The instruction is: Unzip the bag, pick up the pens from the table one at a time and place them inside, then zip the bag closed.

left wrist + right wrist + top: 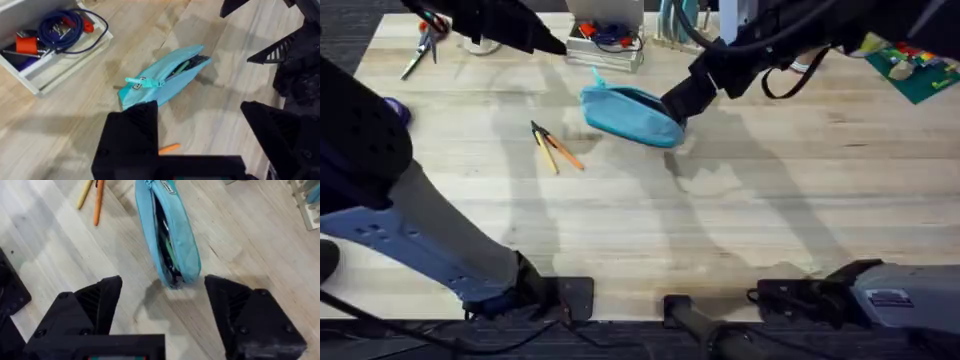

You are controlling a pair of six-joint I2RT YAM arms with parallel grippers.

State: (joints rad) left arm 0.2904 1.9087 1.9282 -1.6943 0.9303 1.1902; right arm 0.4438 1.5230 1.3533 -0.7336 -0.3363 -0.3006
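Lighting is bright, even and diffuse from above; the table (740,210) carries soft, overlapping grey shadows of both arms, and the bag (632,116) casts a short, faint shadow beside itself, with no glare on the wood. In the overhead view the left arm (380,190) rises close under the camera and renders large, dark and blurred. In both wrist views the near black fingers (85,315) are soft, the tabletop sharper.
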